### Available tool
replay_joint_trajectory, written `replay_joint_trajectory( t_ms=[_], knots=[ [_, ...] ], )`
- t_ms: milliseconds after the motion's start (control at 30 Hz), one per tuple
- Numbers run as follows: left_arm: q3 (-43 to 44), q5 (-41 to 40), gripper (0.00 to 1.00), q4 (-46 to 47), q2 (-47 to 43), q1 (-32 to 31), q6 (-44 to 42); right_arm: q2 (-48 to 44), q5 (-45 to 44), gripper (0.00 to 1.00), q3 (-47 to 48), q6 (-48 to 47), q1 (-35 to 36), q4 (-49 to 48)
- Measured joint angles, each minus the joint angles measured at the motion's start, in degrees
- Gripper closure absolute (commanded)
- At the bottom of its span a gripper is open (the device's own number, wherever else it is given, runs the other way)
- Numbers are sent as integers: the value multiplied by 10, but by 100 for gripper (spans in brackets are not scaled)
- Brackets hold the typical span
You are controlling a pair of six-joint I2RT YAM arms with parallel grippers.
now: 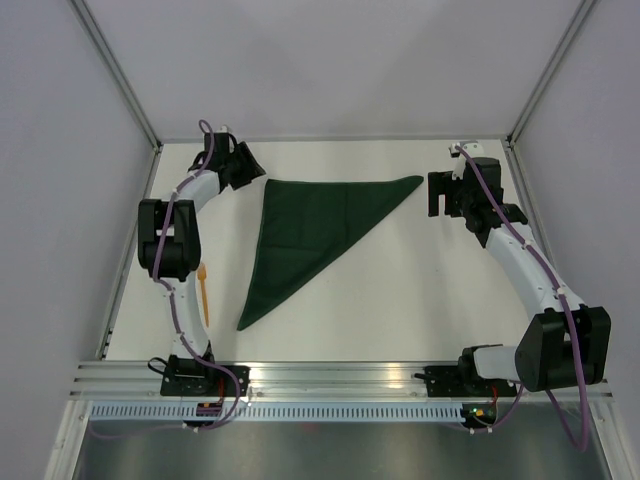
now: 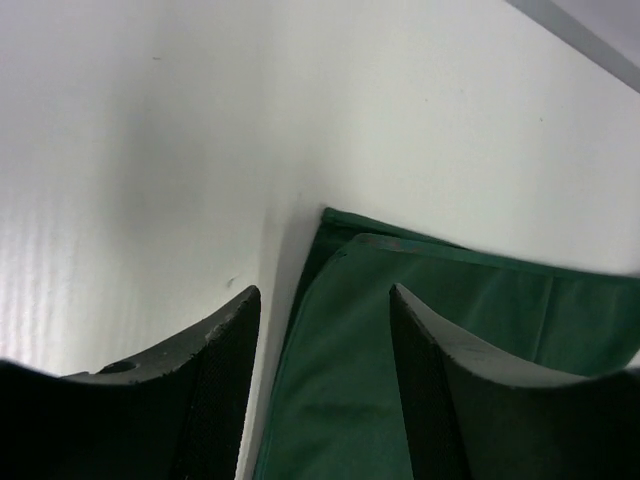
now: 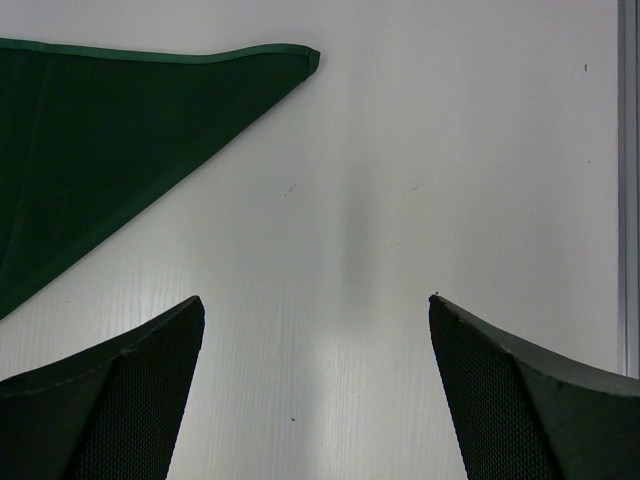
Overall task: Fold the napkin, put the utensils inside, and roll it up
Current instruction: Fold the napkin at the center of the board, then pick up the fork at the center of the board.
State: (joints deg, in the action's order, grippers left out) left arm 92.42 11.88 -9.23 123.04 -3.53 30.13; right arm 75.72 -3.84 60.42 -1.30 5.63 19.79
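napkin (image 2: 340, 340) corner sits beyond left jaws' tips, apart frm right jaws.

White table (image 1: 400, 300), grey enclosure walls (image 1: 340, 60), slotted aluminium rail (image 1: 330, 375) along the near edge.

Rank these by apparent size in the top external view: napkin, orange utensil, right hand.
1. napkin, by far the largest.
2. right hand, a compact block; it may sit nearer the camera.
3. orange utensil, long but only a thin sliver.
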Motion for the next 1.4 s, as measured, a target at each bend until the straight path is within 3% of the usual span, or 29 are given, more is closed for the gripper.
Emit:
replay_joint_trajectory(
  t_ms=[133,433,600,700,800,1033,1400],
  knots=[
    [-78,-41,40,6,-75,4,0,0,2,2,0,0,0,1],
    [-367,-174,39,5,-371,3,33,-3,26,2,0,1,0,8],
    [-492,-238,39,-47,-488,3,68,-10,41,2,0,2,0,9],
    [-538,-268,27,-94,-537,3,91,-11,50,2,0,2,0,11],
    [-568,-289,28,-129,-579,3,115,-11,58,2,0,2,0,14],
    [-613,-328,30,-176,-615,3,170,-10,76,2,-1,3,0,19],
    [-617,-355,34,-207,-555,3,202,-10,86,2,-2,2,0,21]
  ],
)
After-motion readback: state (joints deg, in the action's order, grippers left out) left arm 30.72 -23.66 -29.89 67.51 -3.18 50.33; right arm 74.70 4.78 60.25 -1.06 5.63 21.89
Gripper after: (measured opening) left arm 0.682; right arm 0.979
